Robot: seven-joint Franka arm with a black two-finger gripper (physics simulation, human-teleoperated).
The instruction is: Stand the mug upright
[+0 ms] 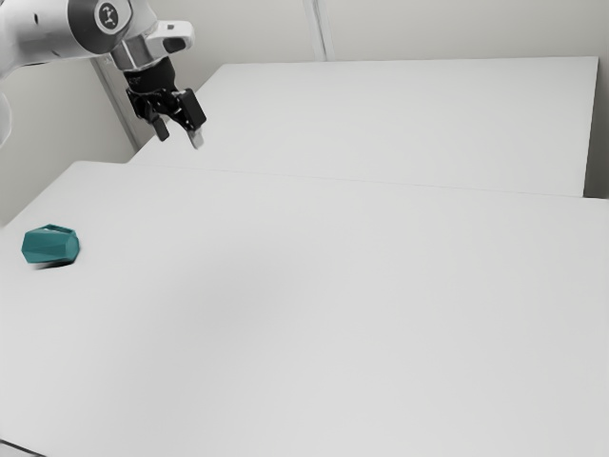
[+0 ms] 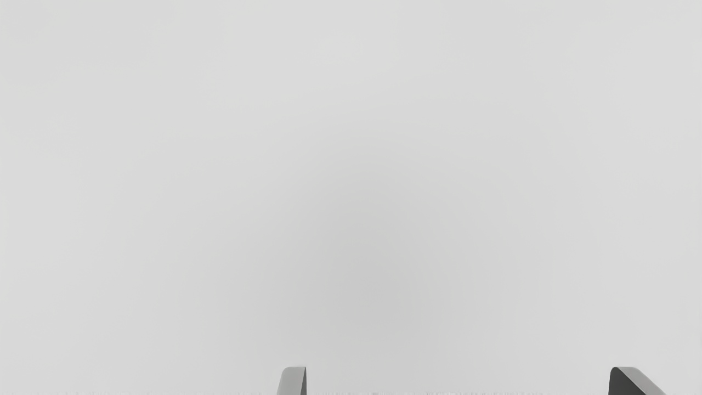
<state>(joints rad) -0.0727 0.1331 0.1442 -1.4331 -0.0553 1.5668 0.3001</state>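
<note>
Teal, the mug (image 1: 50, 247) lies on its side on the table (image 1: 333, 314), below and toward the exterior view's left from the wide-open, empty gripper (image 1: 180, 140), long axis roughly across that view.

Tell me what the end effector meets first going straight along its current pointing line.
Probably the white tabletop; the end effector points down toward it, though how far off is unclear. The teal mug looks well off that line.
</note>
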